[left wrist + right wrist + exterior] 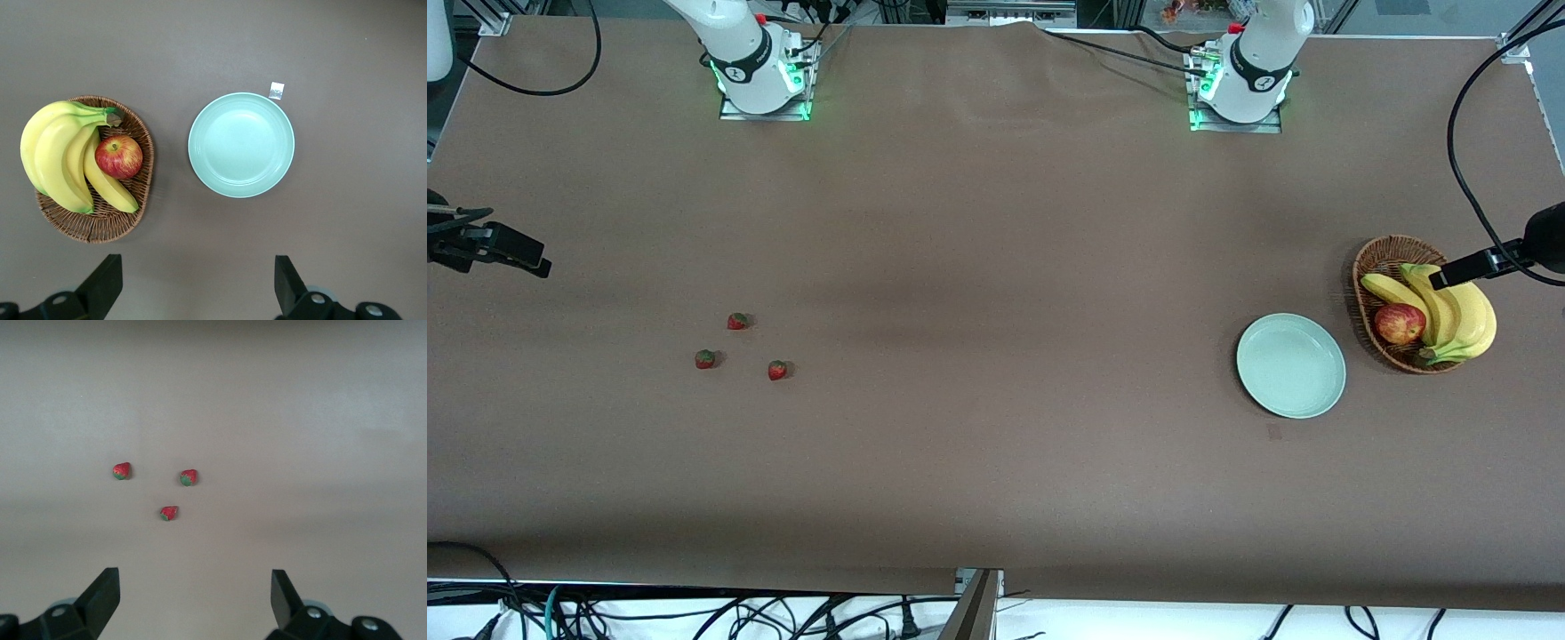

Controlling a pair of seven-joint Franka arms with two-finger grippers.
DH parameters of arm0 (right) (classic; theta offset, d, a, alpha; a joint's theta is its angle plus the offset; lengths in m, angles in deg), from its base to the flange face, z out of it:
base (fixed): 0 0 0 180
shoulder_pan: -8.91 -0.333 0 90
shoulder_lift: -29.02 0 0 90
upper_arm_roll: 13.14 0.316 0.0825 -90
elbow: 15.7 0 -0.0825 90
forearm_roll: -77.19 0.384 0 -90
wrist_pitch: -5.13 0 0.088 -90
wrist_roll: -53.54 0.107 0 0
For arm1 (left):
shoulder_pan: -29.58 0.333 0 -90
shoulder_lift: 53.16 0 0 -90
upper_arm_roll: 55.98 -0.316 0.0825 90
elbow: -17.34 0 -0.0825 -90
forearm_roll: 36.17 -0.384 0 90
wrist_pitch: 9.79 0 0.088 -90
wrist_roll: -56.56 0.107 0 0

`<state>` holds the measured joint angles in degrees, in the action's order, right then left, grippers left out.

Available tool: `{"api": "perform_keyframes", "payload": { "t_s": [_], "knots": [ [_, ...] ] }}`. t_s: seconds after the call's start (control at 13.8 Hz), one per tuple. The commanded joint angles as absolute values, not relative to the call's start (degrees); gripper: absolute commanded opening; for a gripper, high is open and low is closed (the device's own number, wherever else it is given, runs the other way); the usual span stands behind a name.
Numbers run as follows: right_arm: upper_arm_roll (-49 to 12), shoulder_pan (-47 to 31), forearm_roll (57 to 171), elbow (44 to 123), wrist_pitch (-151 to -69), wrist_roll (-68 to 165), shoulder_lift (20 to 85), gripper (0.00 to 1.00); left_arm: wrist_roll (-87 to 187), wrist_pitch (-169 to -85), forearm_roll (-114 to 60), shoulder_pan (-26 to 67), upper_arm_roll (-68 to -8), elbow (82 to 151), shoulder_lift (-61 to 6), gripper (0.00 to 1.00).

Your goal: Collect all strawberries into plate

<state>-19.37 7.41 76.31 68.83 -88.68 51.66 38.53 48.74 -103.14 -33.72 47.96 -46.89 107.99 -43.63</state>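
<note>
Starting at the right arm's end of the counter [996, 222], which is covered in a matte brown sheet, slightly rippled up by the robot bases, the right gripper [193, 597] hangs in the air above bare brown surface with its two black fingers spread wide and nothing between them. Below it lie the three small red strawberries with green leafy caps, loosely grouped in a triangle and not touching: one strawberry [737, 321] farthest from the front camera, a second strawberry [705, 358] nearer that camera, and a third strawberry [777, 370] nearest the camera and a little toward the middle of the counter. Their skins look dull and slightly bumpy.

The long middle stretch is plain brown sheet.

Toward the left arm's end sits the round, shallow, pale mint-green plate [1290, 365], smooth and faintly glossy, with nothing in it and well apart from the berries. A tiny silvery scrap [276, 90] lies just beside its rim. Next to the plate stands a brown woven wicker basket [1371, 267] holding a bunch of smooth yellow bananas [1463, 316] and a shiny red-yellow apple [1399, 324]. The left gripper [198, 283] hangs over the counter by the plate and basket, fingers parted and empty.

Black cables trail along the counter's edges.
</note>
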Motion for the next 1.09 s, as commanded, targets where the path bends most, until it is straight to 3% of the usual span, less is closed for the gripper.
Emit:
{"api": "perform_keyframes", "payload": {
  "t_s": [0.0, 1.01],
  "knots": [
    [-19.1, 7.9, 76.4, 67.6, -87.7, 51.3, 38.9, 1.00, 48.0, -102.3, -34.8, 47.5, -46.9, 107.4, -43.5, 1.00],
    [-19.1, 8.1, 76.4, 67.5, -88.4, 50.5, 39.0, 1.00, 48.0, -102.3, -34.8, 47.5, -46.9, 107.4, -43.5, 1.00]
  ]
}}
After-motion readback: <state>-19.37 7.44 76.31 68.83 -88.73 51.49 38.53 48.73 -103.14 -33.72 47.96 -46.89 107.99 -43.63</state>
